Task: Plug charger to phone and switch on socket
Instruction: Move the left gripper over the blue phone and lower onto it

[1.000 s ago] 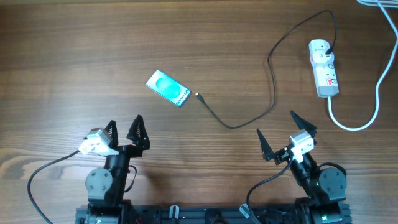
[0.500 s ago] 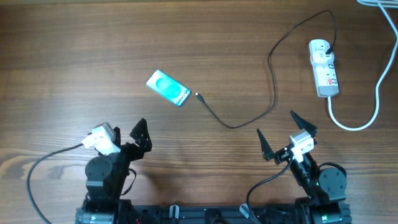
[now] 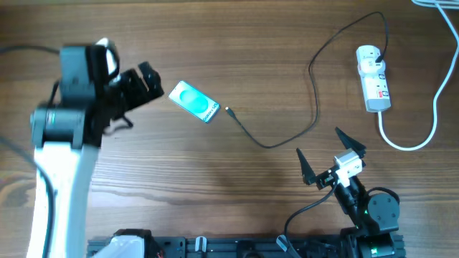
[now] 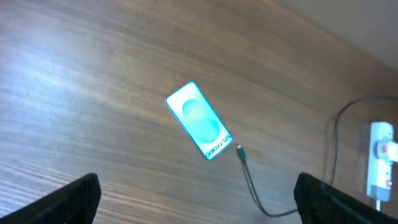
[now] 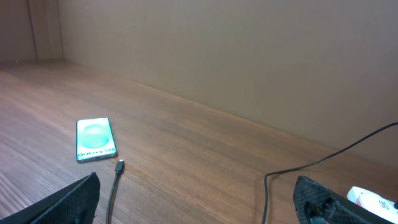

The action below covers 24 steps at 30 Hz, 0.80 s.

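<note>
The phone [image 3: 193, 101] lies flat on the table, turquoise face up; it also shows in the left wrist view [image 4: 198, 121] and the right wrist view [image 5: 95, 138]. The charger cable [image 3: 313, 86] runs from the socket [image 3: 374, 78] in a loop to its connector tip [image 3: 228, 110], which lies just right of the phone, apart from it. My left gripper [image 3: 147, 79] is open and empty, raised left of the phone. My right gripper [image 3: 323, 154] is open and empty near the front edge, below the cable loop.
A thick white cord [image 3: 412, 136] curves from the socket toward the table's right edge. The socket shows at the right edge of the left wrist view [image 4: 380, 162]. A wall rises behind the table in the right wrist view.
My left arm has lifted from its rest pose at the front and swung up and forward to the left of the phone. The right arm, phone and cable have not moved.
</note>
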Each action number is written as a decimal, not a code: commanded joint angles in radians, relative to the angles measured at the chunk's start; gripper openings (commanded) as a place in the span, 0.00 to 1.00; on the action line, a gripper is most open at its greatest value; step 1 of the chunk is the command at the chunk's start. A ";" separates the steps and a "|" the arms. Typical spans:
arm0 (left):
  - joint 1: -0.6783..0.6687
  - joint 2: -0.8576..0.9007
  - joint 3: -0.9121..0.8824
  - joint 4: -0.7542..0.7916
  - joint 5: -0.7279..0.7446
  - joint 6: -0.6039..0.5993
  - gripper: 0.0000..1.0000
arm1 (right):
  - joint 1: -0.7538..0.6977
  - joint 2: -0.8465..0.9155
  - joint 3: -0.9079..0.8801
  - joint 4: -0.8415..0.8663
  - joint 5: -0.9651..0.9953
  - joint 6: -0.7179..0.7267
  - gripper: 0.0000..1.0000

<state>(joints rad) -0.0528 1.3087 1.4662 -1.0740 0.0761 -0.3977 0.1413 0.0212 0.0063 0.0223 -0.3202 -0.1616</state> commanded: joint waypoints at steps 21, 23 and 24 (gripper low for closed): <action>-0.188 0.721 0.105 0.116 -0.037 -0.407 1.00 | 0.002 -0.007 -0.001 0.003 0.006 0.005 1.00; -0.207 0.748 0.105 0.145 -0.039 -0.407 1.00 | 0.002 -0.007 -0.001 0.003 0.006 0.005 1.00; -0.214 0.759 0.105 0.158 -0.048 -0.408 1.00 | 0.002 -0.007 -0.001 0.003 0.006 0.005 1.00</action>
<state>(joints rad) -0.2470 2.0327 1.5566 -0.9344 0.0605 -0.7769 0.1413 0.0212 0.0063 0.0223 -0.3206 -0.1616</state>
